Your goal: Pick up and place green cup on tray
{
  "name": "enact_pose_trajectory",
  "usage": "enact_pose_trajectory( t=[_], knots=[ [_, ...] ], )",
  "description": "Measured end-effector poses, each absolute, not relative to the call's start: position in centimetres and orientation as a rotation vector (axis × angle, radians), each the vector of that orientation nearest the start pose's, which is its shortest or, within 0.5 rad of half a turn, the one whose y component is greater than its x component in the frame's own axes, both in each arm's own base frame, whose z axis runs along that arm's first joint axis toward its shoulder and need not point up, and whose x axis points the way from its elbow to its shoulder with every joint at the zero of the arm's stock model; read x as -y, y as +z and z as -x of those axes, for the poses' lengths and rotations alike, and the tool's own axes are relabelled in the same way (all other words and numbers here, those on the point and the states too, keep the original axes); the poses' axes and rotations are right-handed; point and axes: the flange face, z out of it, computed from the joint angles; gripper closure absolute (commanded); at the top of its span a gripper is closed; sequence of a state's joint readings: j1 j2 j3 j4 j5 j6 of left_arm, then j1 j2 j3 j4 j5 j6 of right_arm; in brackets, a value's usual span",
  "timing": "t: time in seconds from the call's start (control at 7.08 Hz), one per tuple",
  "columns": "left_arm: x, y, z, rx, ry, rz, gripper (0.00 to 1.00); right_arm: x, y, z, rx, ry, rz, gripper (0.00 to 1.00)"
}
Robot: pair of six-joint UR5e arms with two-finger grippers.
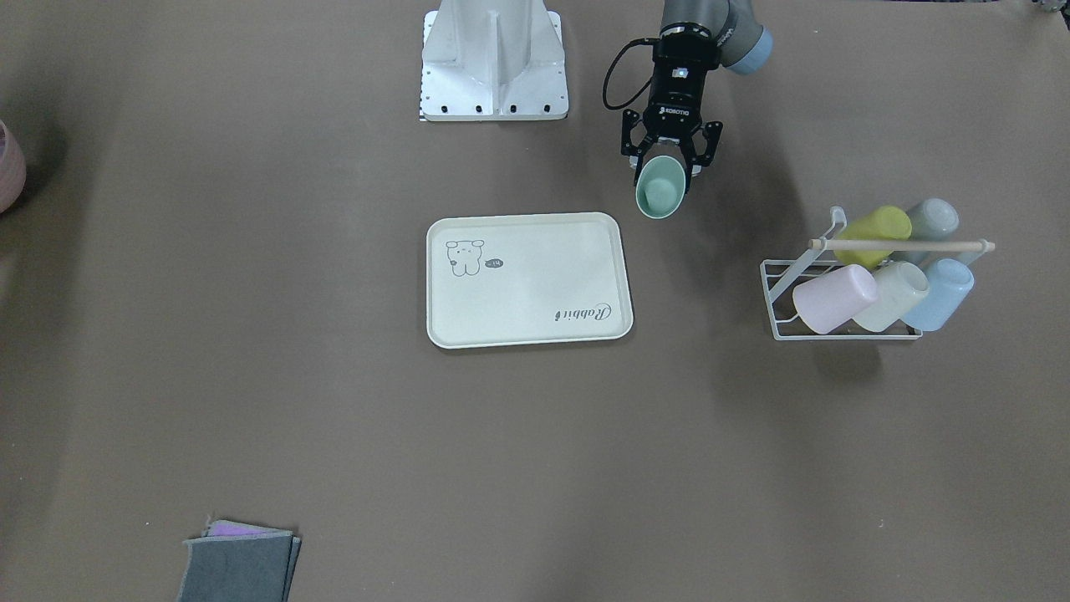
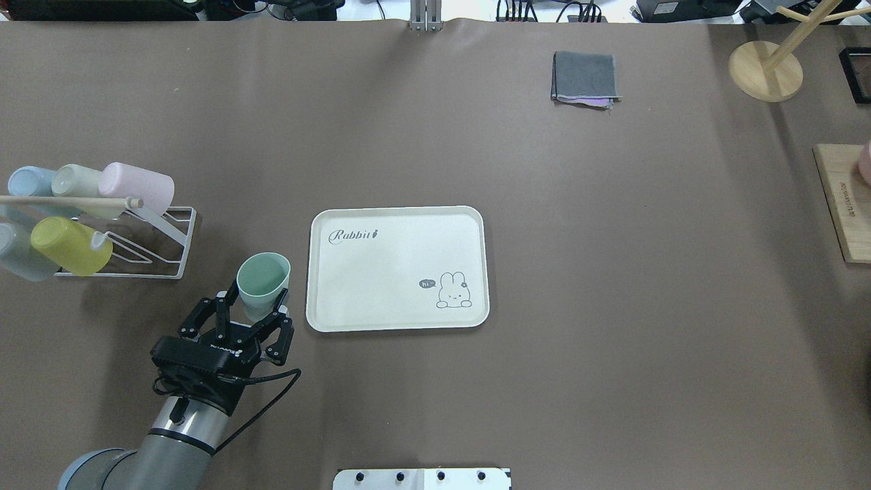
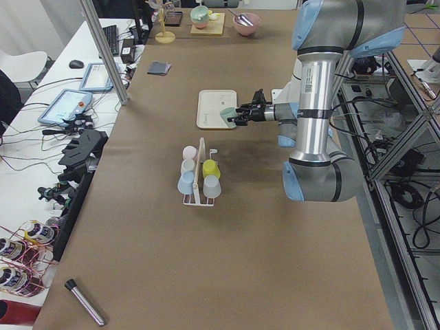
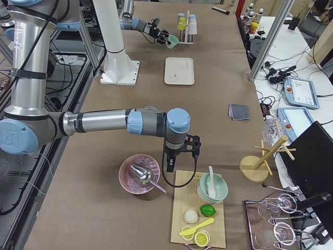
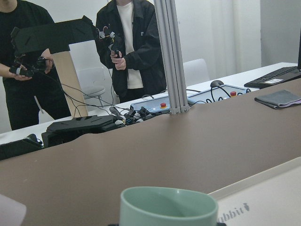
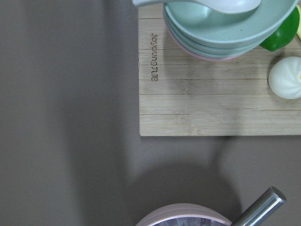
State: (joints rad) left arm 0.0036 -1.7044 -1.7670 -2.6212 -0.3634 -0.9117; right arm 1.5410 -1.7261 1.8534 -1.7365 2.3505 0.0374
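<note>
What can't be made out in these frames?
- green cup: left wrist view's bottom edge cuts off its body and the left gripper holding it.
- pink bowl: front view's left edge cuts it off.
- grey cup: overhead's left edge crops it.

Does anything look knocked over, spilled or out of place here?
Nothing stands out. The left gripper holds the green cup upright just beside the tray; the other cups lean on their rack, nothing spilled.

The cup [image 2: 263, 275] is mint green, the tray [image 2: 381, 272] cream (grey rabbit drawing [image 2: 454, 291]), the table [image 2: 612, 272] brown.
</note>
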Motion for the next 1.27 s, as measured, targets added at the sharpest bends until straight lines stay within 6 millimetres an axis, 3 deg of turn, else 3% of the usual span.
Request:
enact_pose_trajectory(
  t=[0.42, 0.85, 1.27],
  knots=[
    [25.6, 34.2, -52.5, -0.822, -0.405, -1.284, 0.28, 42.0, 60.7, -5.4, 0.781, 0.031, 0.059, 0.0],
    [32.4, 30.4, -57.9, -0.788, -0.471, -1.307, 0.28, 42.0, 60.5, -5.6, 0.785, 0.032, 0.054, 0.0],
    [35.1, 28.7, -61.0, -0.756, -0.479, -1.316, 0.25, 42.0, 60.4, -5.5, 0.791, 0.03, 0.052, 0.0]
  ],
)
